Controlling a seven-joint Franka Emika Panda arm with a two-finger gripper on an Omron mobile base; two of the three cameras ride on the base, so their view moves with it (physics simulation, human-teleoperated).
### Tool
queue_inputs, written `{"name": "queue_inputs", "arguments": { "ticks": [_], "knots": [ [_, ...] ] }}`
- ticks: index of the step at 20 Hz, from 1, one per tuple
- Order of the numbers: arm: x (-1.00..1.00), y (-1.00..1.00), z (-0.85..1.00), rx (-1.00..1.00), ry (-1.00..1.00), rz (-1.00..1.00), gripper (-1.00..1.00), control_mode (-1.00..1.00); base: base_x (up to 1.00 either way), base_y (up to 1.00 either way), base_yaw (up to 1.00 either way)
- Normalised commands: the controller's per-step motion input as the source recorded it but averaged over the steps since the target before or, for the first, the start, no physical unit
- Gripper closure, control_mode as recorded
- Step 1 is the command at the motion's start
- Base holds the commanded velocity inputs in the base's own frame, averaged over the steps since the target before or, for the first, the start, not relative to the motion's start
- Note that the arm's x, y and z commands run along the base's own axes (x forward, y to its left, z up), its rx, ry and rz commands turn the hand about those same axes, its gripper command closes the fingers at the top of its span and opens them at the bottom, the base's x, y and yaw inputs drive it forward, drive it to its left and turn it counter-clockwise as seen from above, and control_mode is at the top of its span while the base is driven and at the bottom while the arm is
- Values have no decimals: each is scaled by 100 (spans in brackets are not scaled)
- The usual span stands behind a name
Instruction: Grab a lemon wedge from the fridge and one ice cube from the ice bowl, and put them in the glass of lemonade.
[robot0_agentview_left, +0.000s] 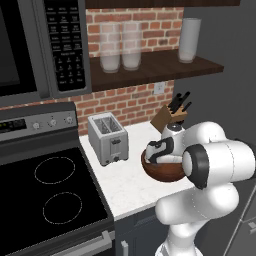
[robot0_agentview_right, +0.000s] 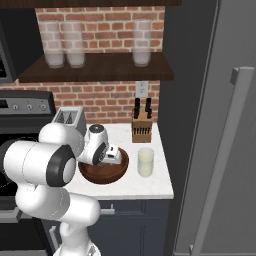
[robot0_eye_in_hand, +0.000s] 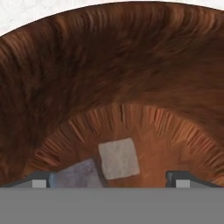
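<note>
End effector is wide open down in the ice bowl; centre on the pale ice cube, then squeeze gently.

Toaster, knife block, stove.

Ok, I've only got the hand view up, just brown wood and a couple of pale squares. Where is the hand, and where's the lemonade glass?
Observer: The gripper is down inside the ice bowl on the white counter, jaws open with an ice cube loose between them.
Operator: And the glass?
Observer: The glass of lemonade stands upright on the counter just right of the bowl, apart from it.
Operator: Anything close behind it?
Observer: A knife block sits against the brick wall behind the glass.
Operator: Fridge open?
Observer: The fridge door is shut, right of the counter.
</note>
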Motion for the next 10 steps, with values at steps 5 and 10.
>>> {"name": "queue_inputs", "arguments": {
  "ticks": [5, 10],
  "knots": [
    [0, 0, 0, 0, 0, 0, -100, -100, 0, 0, 0],
    [0, 0, 0, 0, 0, 0, -100, -100, 0, 0, 0]
  ]
}}
